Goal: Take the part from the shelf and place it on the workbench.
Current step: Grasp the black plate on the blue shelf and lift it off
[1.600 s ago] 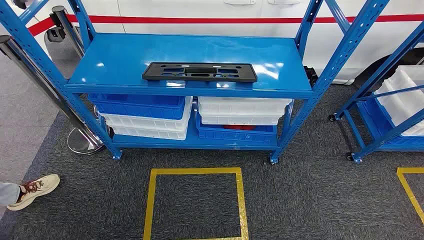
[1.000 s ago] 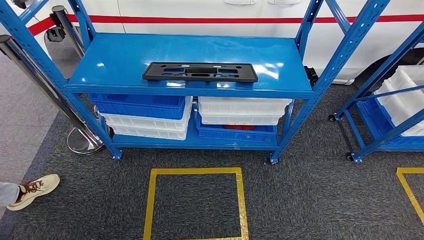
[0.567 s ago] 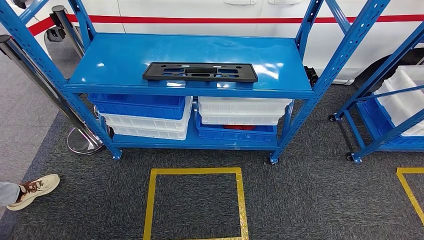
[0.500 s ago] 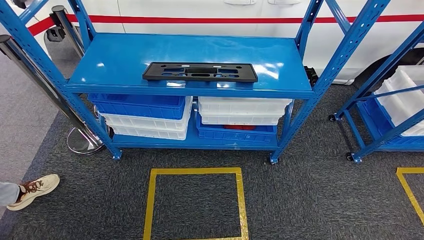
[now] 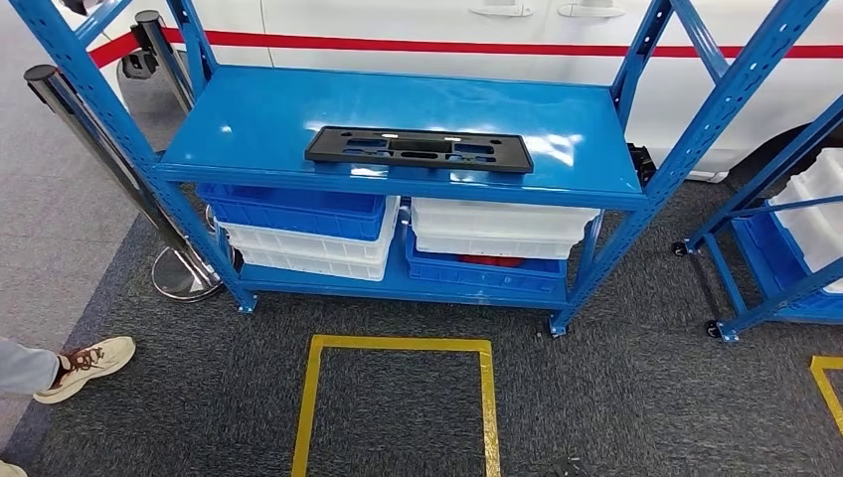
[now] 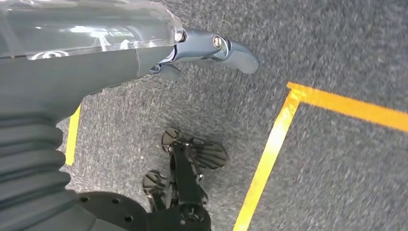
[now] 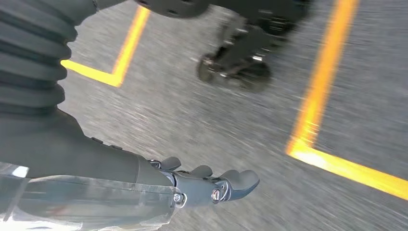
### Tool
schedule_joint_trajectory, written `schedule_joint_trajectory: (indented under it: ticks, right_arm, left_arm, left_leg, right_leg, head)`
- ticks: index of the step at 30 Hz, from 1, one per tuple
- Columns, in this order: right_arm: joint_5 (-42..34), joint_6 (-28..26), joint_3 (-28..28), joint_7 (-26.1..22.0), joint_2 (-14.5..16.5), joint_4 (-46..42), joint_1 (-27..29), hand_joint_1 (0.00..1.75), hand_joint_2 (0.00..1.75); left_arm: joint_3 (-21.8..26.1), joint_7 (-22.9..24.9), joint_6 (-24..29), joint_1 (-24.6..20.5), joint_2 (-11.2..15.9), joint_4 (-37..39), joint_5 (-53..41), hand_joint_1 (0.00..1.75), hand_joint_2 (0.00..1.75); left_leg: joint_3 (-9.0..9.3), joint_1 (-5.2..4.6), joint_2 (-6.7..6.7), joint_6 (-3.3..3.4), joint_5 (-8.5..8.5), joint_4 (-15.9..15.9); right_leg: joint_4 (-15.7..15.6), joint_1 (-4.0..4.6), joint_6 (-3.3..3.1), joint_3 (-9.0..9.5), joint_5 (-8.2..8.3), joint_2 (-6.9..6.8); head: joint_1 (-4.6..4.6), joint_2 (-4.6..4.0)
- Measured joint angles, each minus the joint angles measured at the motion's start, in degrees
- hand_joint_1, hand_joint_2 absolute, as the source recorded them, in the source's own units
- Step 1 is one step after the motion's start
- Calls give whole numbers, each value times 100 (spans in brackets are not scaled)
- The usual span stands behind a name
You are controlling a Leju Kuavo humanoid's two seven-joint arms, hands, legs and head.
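Since the earlier head views the whole scene has slid slightly right and down in the frame, so the camera has moved; the things themselves lie as before.

At the far lower left of the head view, a person's shoe (image 5: 87, 366) rests on the dark carpet (image 5: 636, 397). Above it, at upper left, a metal post (image 5: 109, 159) on a round base leans up beside the shelf (image 5: 249, 119), a blue steel rack filling the upper middle of the frame. The part (image 5: 419, 149), a long flat black plate with cut-outs, lies flat on the shelf's top deck, near the front edge and a little right of centre, with nothing touching it. Below the deck, blue and white bins (image 5: 298, 234) are stacked in two piles side by side. A yellow tape square (image 5: 398, 344) marks the carpet at lower centre, in front of the shelf. Behind the shelf runs a white vehicle side with a red stripe (image 5: 447, 45). At the right edge stands a second rack (image 5: 765, 248) on wheels, holding white bins.

In the left wrist view, the left hand (image 6: 202, 50) hangs over carpet and yellow tape, fingers loosely extended and holding nothing. In the right wrist view, blurred by motion, the right hand (image 7: 207, 183) likewise hangs over the carpet, fingers loosely extended, holding nothing.
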Motion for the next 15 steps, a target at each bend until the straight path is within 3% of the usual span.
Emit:
schedule_joint_trajectory:
  ticks: [2,4,7,9,12,13,14,15]
  right_arm:
    - [-234,80,151,-115,-4,-312,-28,0,0]
    - [-466,168,313,-229,-9,-633,-75,0,0]
    - [-808,303,577,-398,-9,-1134,-129,0,0]
    - [-1038,392,770,-507,-4,-1476,-153,0,0]
    - [-1368,536,1029,-669,-2,-1970,-182,0,0]
    - [-1477,586,1112,-719,-2,-2127,-186,0,0]
    - [-1579,637,1194,-765,-2,-2276,-188,0,0]
    - [-1680,686,1275,-812,0,-2424,-192,0,0]
  left_arm:
    - [33,-7,-9,3,-4,10,-2,0,0]
    - [64,-17,-18,-4,-11,22,-2,0,0]
    - [113,-29,-28,-5,-14,34,-7,0,0]
    - [142,-43,-33,-8,-22,42,-9,0,0]
    - [187,-63,-38,-19,-32,46,-10,0,0]
    - [202,-66,-40,-17,-32,47,-10,0,0]
    - [214,-67,-42,-13,-32,48,-12,0,0]
    - [225,-68,-44,-10,-32,49,-14,0,0]
  left_leg:
    - [51,-9,-59,-41,-74,51]
    - [49,-18,-94,-100,-135,107]
    - [10,-4,-107,-184,-178,138]
    - [-89,2,-43,-264,-322,365]
    - [-692,83,65,-388,-739,1461]
    - [-890,119,78,-424,-784,1764]
    - [-999,152,90,-456,-718,1874]
    - [-994,185,105,-489,-535,1749]
  right_leg:
    - [-716,12,-47,245,491,34]
    - [-1208,37,-81,424,663,74]
    - [-1296,33,-117,441,621,67]
    - [-1352,-7,-162,484,620,42]
    - [-1378,-24,-206,545,582,-12]
    - [-1376,-34,-199,567,561,-26]
    - [-1373,-50,-181,598,535,-37]
    - [-1367,-73,-152,640,503,-43]
  head:
    - [1,0]
    - [1,0]
    - [-1,0]
    - [-13,0]
    - [-34,0]
    - [-34,0]
    - [-34,0]
    - [-34,0]
